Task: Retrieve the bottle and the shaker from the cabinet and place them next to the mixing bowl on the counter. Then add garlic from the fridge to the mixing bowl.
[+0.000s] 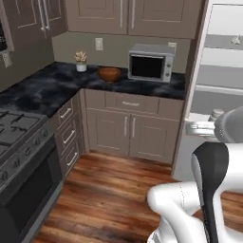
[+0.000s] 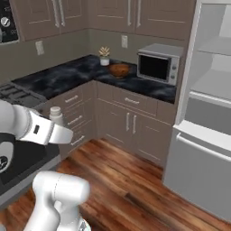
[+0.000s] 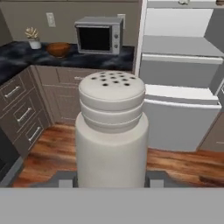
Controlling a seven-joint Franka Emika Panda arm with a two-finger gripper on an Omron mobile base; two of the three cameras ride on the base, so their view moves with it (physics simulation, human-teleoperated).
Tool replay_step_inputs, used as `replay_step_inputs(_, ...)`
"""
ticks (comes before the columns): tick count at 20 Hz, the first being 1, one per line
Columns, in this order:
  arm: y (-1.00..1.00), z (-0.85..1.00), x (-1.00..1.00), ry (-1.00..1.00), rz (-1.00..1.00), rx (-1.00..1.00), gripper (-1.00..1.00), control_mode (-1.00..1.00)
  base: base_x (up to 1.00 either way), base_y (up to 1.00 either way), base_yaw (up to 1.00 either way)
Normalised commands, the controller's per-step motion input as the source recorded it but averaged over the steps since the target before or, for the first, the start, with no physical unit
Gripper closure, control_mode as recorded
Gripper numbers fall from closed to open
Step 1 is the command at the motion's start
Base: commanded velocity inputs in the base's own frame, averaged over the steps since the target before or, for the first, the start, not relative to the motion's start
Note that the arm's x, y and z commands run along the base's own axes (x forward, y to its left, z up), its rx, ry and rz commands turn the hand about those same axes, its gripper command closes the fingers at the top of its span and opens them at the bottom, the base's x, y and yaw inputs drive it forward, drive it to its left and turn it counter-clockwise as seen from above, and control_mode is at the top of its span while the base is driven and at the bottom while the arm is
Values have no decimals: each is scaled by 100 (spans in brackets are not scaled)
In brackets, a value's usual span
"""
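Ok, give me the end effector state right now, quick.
End effector: closed on the shaker, held upright in mid-air, away from the counter.

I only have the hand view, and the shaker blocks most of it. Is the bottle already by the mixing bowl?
Observer: No bottle there; the mixing bowl sits on the counter between a potted succulent and the microwave.
Operator: Are the wall cabinets open?
Observer: The cabinet doors above that counter look shut.
Operator: Is the shaker upright?
Observer: Yes, the shaker stands upright in the hand, over the floor.
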Motion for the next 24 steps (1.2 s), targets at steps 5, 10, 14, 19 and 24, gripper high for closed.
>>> replay_step_inputs(5,0,0,0,0,0,0,100,100,75,0,-50)
replay_step_inputs(10,0,0,0,0,0,0,100,100,54,34,-12)
replay_step_inputs(14,0,0,0,0,0,0,100,100,70,48,-8)
replay_step_inputs(19,0,0,0,0,0,0,100,100,93,41,-9)
replay_step_inputs(24,0,0,0,0,0,0,100,100,91,54,-9)
